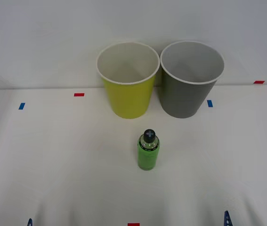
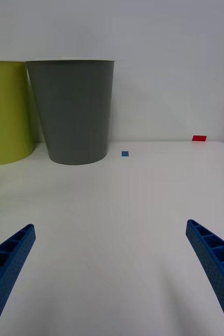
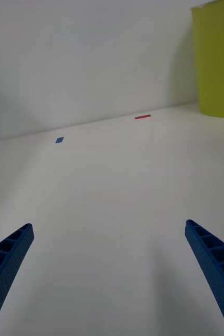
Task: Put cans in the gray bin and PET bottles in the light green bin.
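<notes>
A small PET bottle (image 1: pixel 148 150) with a green body and black cap stands upright at the table's middle. Behind it the light green bin (image 1: pixel 127 80) and the gray bin (image 1: pixel 190 79) stand side by side against the wall, both with nothing showing inside. No cans are in view. My right gripper (image 1: pixel 251 219) is open low at the table's front right edge, well short of the bottle; its wrist view shows the gray bin (image 2: pixel 72 110) and the light green bin (image 2: pixel 4 110) ahead. My left gripper (image 1: pixel 6 222) is open at the front left edge, the light green bin (image 3: pixel 216 58) far ahead.
The white table (image 1: pixel 53 165) carries small tape marks: red ones (image 1: pixel 78 94) near the back and at the front centre (image 1: pixel 133 224), blue ones (image 1: pixel 21 106) at the left and beside the gray bin (image 1: pixel 210 103). A white wall rises right behind the bins.
</notes>
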